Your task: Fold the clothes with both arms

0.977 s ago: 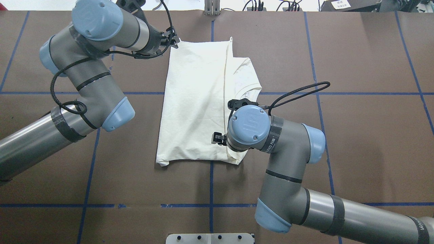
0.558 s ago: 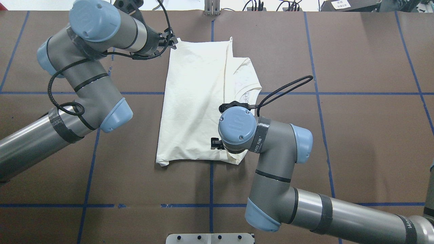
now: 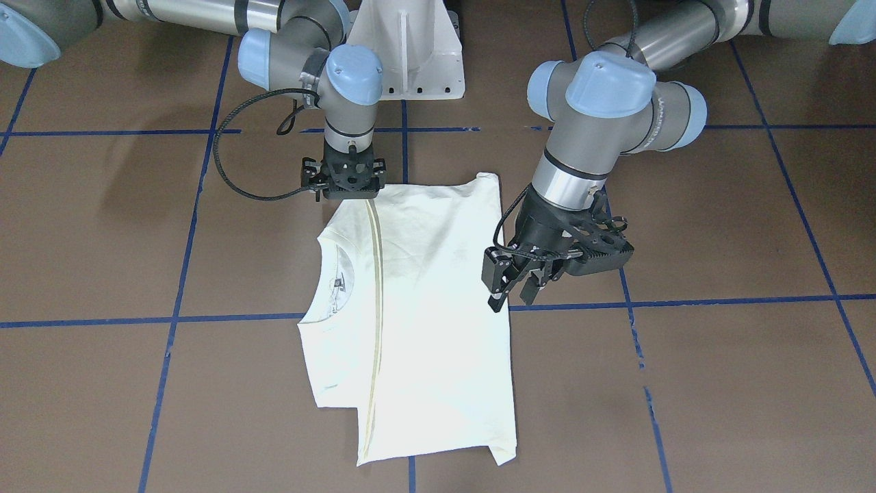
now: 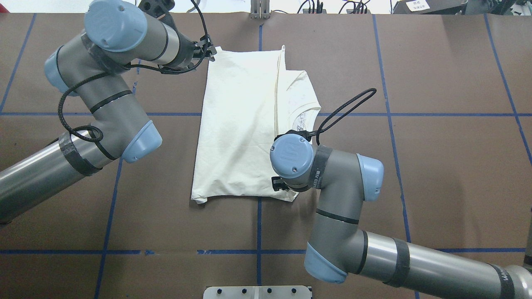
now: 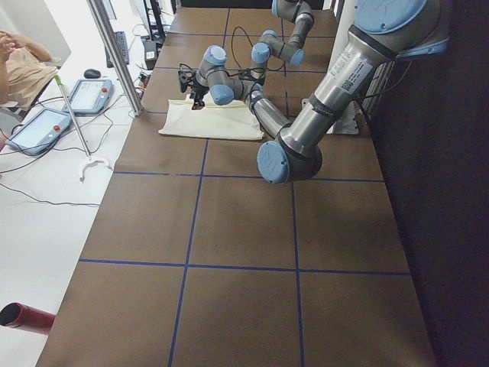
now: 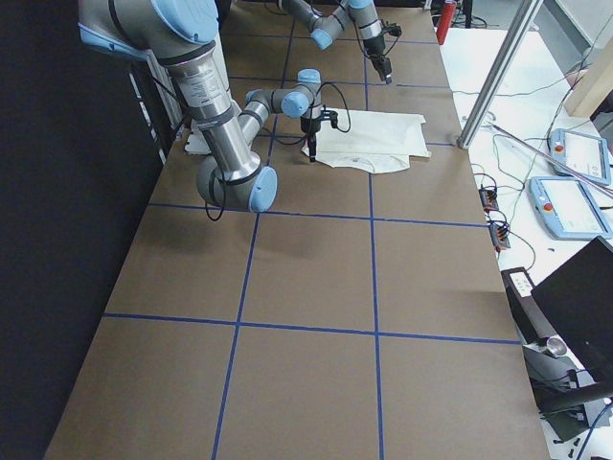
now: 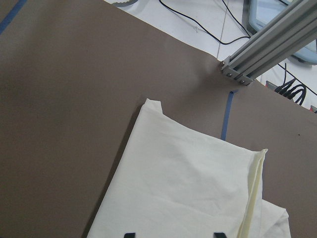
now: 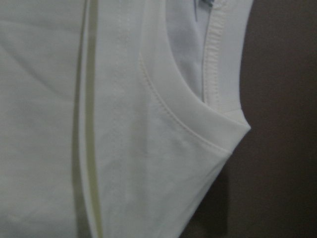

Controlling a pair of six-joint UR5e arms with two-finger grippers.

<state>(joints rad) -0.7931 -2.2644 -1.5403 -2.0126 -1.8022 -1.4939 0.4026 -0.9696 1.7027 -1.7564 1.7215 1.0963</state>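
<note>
The cream shirt lies flat in the middle of the brown surface, folded long-ways, collar on the right. The left arm holds the left jaws up in the air by the shirt's left edge, part open. The right arm points the right jaws down at the shirt's near right part. They are spread, not pinching.

Overhead and front views opposed, 2 side views, 2 wrist close-ups, all sharing shirt
</note>
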